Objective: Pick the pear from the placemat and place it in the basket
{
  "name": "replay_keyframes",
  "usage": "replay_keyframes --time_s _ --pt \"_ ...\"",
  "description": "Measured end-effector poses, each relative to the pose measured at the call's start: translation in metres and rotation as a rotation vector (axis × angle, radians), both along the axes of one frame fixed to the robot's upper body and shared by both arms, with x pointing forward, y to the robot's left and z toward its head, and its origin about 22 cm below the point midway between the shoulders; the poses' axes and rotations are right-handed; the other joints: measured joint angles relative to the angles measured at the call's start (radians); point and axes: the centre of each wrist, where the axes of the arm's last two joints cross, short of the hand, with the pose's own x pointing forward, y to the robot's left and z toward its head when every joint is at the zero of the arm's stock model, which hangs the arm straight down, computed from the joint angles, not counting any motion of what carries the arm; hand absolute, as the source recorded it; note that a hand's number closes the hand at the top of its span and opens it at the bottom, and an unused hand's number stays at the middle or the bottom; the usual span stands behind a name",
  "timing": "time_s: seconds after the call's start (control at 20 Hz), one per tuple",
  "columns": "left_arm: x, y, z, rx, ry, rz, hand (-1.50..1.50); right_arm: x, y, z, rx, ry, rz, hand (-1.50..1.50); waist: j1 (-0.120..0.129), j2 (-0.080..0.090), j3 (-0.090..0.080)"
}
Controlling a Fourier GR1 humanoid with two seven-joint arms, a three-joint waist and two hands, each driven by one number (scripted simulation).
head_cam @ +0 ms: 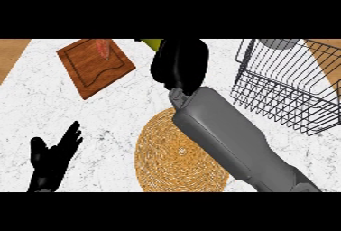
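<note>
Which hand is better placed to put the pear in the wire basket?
The right hand: its fingers curl round a yellow-green pear, lifted off the round woven placemat, and the dark wire basket sits on its side. The left hand rests open at the lower left.

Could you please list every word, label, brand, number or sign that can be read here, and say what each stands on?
None: no readable text shows in the head view.
The cutting board, the woven placemat, the wire basket, the marble counter and the right forearm carry no lettering or numbers.
The right hand and the open left hand are plain black, unmarked.
</note>
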Motion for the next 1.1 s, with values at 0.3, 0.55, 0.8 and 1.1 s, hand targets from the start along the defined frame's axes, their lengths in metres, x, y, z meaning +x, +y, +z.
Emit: replay_keyframes --time_s 0.3,0.55,0.8,1.1 --pt "-0.006 0.001 -0.001 0.006 -0.005 0.017 0.0 0.006 -0.019 0.055 0.056 -0.147 -0.131 1.5 -0.018 -0.003 0.0" --pt "-0.008 0.003 0.0 0.004 -0.01 0.013 0.0 0.01 -0.047 0.097 0.096 -0.226 -0.239 1.5 -0.018 0.0 -0.002" --pt "-0.007 0.003 0.0 0.009 -0.017 0.006 0.0 0.015 -0.077 0.124 0.12 -0.239 -0.324 1.5 -0.013 0.005 -0.001" --pt "-0.007 0.0 0.0 0.009 -0.021 0.002 0.0 0.021 -0.12 0.128 0.12 -0.198 -0.401 1.5 -0.007 0.008 -0.001"
